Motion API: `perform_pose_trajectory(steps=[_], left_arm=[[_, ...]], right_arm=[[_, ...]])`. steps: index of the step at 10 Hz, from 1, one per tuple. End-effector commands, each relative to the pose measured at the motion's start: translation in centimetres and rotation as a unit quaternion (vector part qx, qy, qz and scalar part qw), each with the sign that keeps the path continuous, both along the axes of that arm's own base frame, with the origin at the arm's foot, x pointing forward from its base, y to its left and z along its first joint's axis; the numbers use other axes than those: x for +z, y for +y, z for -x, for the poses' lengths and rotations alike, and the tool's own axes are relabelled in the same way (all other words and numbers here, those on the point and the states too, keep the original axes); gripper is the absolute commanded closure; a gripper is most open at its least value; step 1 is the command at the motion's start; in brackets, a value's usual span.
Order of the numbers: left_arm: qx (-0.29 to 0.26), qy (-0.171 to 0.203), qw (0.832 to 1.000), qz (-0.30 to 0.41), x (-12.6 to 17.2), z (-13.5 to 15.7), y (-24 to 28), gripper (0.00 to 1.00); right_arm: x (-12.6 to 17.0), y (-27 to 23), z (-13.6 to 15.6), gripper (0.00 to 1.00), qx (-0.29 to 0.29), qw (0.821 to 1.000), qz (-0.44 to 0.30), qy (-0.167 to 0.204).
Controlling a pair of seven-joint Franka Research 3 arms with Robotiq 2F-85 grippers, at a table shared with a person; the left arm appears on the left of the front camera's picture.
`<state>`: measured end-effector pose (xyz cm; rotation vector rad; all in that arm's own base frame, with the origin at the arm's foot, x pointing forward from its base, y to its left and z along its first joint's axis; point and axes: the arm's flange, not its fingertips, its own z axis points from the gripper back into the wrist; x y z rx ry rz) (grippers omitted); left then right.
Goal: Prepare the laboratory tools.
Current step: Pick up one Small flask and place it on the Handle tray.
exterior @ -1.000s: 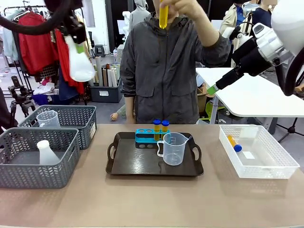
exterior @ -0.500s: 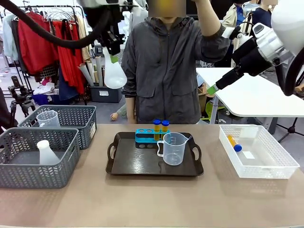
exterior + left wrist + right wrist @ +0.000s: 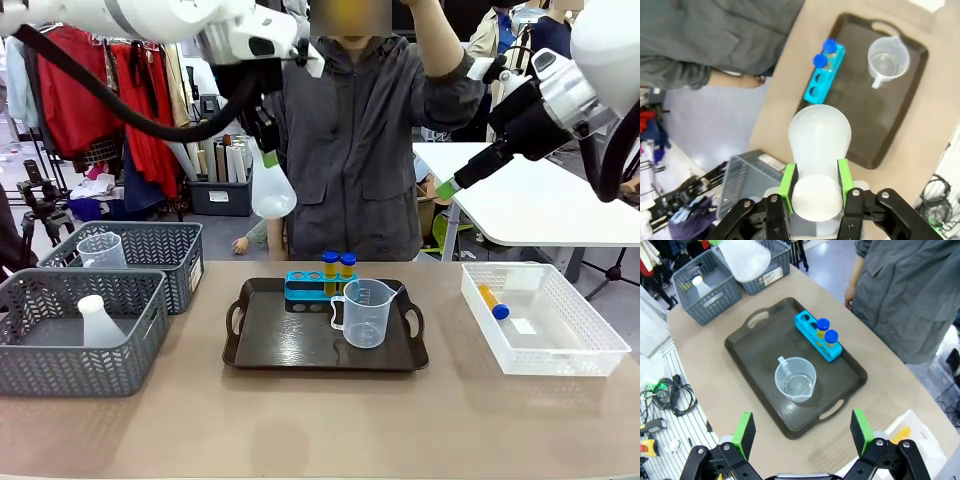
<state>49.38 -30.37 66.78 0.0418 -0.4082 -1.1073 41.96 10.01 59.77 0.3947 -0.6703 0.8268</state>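
Note:
My left gripper (image 3: 268, 160) hangs high above the black tray's (image 3: 290, 345) far left corner, shut on a translucent white conical flask (image 3: 273, 192). In the left wrist view the green pads (image 3: 788, 180) clamp the flask (image 3: 819, 135) at its neck. On the tray stand a blue rack (image 3: 318, 285) holding two yellow blue-capped test tubes (image 3: 338, 265) and a clear handled beaker (image 3: 365, 312). My right gripper (image 3: 446, 187) is open, up at the right above the table's far edge, holding nothing; its fingers (image 3: 744, 432) are spread wide, pointing towards the tray (image 3: 760, 350).
Two grey mesh baskets (image 3: 150, 300) stand at the left, one with a second flask (image 3: 98, 322), one with a beaker (image 3: 101, 250). A white crate (image 3: 560, 345) at the right holds a test tube (image 3: 492, 300). A person stands behind the tray, one arm raised.
My left arm has swung the flask rightwards and downwards, from over the baskets to above the tray's left side. The person's raised hand went higher. The right arm has not moved.

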Motion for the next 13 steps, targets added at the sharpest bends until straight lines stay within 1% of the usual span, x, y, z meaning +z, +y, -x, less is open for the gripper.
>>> perform_pose_trajectory(steps=[1, 2, 3, 4, 6, 7, 10, 13], left_arm=[[-0.028, 0.022, 0.999, -0.005, -2.8, 0.6, 0.6, 1.0], [-0.042, 0.029, 0.999, -0.002, -3.9, 1.1, 0.4, 1.0], [-0.06, 0.021, 0.998, -0.002, -4.9, 1.2, 0.5, 1.0], [-0.073, 0.024, 0.997, -0.004, -6.5, 1.6, 0.3, 1.0], [-0.078, 0.045, 0.996, -0.001, -8.9, 1.8, 0.5, 1.0], [-0.073, 0.05, 0.996, 0.001, -9.3, 1.9, 0.4, 1.0], [-0.061, 0.045, 0.997, 0.006, -8.8, 1.8, 1.3, 1.0], [-0.048, 0.047, 0.998, 0.004, -8.8, 1.6, 2.2, 1.0]], right_arm=[[0.0, -0.1, -0.1, 0.0, 0.003, 1.0, -0.001, -0.004], [0.0, -0.1, -0.1, 0.0, 0.003, 1.0, -0.001, -0.004], [0.0, -0.1, -0.1, 0.0, 0.003, 1.0, -0.001, -0.004], [0.0, -0.1, -0.1, 0.0, 0.003, 1.0, -0.001, -0.004], [0.0, -0.1, -0.1, 0.0, 0.003, 1.0, -0.001, -0.004], [0.0, -0.1, -0.1, 0.0, 0.003, 1.0, -0.001, -0.004], [0.0, -0.1, -0.1, 0.0, 0.003, 1.0, -0.001, -0.004], [0.0, -0.1, -0.1, 0.0, 0.003, 1.0, -0.001, -0.004]])
